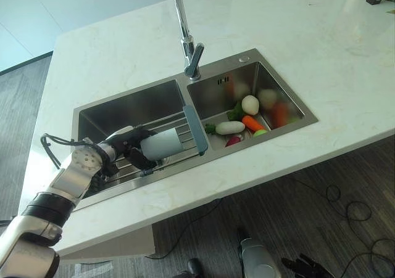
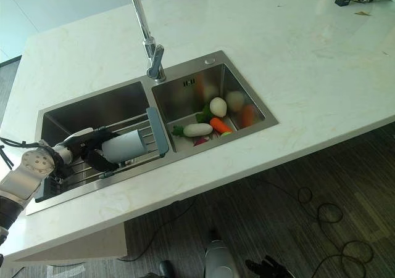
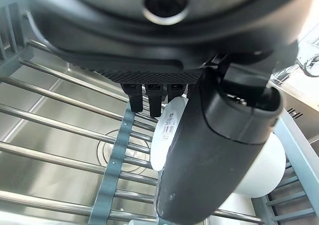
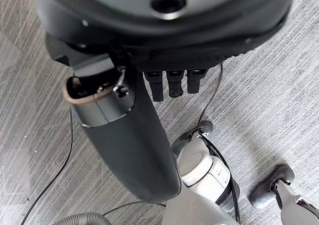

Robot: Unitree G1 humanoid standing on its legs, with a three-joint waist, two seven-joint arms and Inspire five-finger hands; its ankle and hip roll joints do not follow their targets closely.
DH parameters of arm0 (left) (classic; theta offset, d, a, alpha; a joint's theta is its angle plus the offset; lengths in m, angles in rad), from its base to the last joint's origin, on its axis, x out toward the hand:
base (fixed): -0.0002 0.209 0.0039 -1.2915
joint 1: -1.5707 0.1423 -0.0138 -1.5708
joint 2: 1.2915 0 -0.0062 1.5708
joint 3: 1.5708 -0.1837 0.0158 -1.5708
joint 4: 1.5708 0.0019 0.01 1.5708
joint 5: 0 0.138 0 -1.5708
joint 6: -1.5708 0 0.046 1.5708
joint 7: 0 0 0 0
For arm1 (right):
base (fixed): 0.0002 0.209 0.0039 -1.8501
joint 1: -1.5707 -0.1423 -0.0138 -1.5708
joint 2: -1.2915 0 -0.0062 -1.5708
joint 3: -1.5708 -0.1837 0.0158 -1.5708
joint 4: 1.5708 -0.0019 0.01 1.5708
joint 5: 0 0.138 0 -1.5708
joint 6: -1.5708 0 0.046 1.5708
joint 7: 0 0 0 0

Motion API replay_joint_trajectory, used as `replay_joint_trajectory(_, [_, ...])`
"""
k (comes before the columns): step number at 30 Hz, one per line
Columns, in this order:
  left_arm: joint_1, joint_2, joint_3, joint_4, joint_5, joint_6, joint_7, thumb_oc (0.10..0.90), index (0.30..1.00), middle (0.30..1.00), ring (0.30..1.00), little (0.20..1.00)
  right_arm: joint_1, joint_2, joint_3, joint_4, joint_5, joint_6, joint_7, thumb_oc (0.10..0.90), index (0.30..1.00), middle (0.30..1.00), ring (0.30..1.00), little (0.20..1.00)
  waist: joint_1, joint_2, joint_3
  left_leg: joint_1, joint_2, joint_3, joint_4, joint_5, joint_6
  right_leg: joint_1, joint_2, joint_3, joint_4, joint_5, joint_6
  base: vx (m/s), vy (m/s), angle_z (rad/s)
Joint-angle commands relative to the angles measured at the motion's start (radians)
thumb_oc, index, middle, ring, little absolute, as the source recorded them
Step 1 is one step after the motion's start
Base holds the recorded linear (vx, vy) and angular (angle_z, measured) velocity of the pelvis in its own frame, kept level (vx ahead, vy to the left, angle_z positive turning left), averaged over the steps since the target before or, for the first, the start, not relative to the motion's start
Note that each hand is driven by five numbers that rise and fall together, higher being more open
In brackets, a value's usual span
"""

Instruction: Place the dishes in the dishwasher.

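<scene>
A white cup (image 1: 162, 145) lies on its side on the wire rack (image 1: 179, 130) that spans the left basin of the steel sink (image 1: 126, 108). Its long axis runs roughly along the rack's bars, its bottom facing the left hand (image 1: 131, 143) and its other end just beside the grey end bar of the rack next to the divider between the basins. The left hand has its fingers and thumb open at the cup, the thumb across its near side; in the left wrist view the thumb lies over the cup's white wall (image 3: 271, 162) with the rack bars and the drain beneath. The tall tap (image 1: 187, 34) rises behind the divider. The right basin holds vegetables: a white radish (image 1: 229, 127), a carrot (image 1: 252, 123), an egg-shaped white piece (image 1: 250, 104) and some greens. The pale marble surface (image 1: 296, 37) surrounds the sink. The right hand (image 4: 129, 140) hangs low over the grey floor, fingers relaxed and holding nothing.
</scene>
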Motion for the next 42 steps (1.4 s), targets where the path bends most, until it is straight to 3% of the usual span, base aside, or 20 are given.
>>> replay_joint_trajectory(1, [-0.086, 0.026, 0.13, 0.005, -0.001, -0.059, 0.075, 0.8, 0.9, 0.9, 0.9, 0.9, 0.026, -0.015, 0.024, -0.073, 0.009, -0.025, -0.004, 0.8, 0.9, 0.9, 0.9, 0.9, -0.026, -0.006, -0.013, -0.102, 0.022, -0.065, 0.165, -0.19, 0.043, 0.039, -0.063, -0.013, -0.021, -0.132, 0.112, 0.0, 0.0, 0.0])
replay_joint_trajectory(28, [-0.134, 0.021, 0.088, 0.03, 0.063, -0.056, 0.081, 0.8, 0.9, 0.9, 0.9, 0.9, 0.027, -0.018, 0.032, -0.093, 0.013, -0.013, -0.012, 0.8, 0.9, 0.9, 0.9, 0.9, -0.041, -0.003, -0.009, -0.104, 0.026, -0.057, 0.165, -0.188, 0.04, 0.032, -0.058, -0.01, -0.021, -0.131, 0.109, 0.0, 0.0, 0.0])
replay_joint_trajectory(29, [-0.137, 0.023, 0.083, 0.03, 0.083, -0.064, 0.078, 0.651, 0.676, 0.676, 0.676, 0.676, 0.026, -0.019, 0.033, -0.088, 0.015, -0.017, -0.011, 0.8, 0.9, 0.9, 0.9, 0.9, -0.04, -0.002, -0.01, -0.104, 0.026, -0.057, 0.165, -0.188, 0.04, 0.032, -0.058, -0.01, -0.021, -0.131, 0.109, 0.0, 0.0, 0.0])
replay_joint_trajectory(30, [-0.141, 0.028, 0.078, 0.028, 0.095, -0.078, 0.079, 0.4, 0.3, 0.3, 0.3, 0.3, 0.027, -0.02, 0.033, -0.088, 0.015, -0.018, -0.01, 0.8, 0.9, 0.9, 0.9, 0.9, -0.041, -0.001, -0.01, -0.104, 0.026, -0.057, 0.165, -0.188, 0.039, 0.031, -0.059, -0.01, -0.021, -0.131, 0.11, 0.0, 0.0, 0.0])
replay_joint_trajectory(42, [-0.163, 0.056, 0.035, -0.013, 0.164, -0.097, 0.04, 0.4, 0.3, 0.3, 0.3, 0.3, 0.026, -0.028, 0.03, -0.084, 0.007, -0.02, -0.002, 0.8, 0.9, 0.9, 0.9, 0.9, -0.043, 0.004, -0.012, -0.103, 0.022, -0.058, 0.165, -0.191, 0.041, 0.034, -0.06, -0.009, -0.021, -0.133, 0.111, 0.0, 0.0, 0.0])
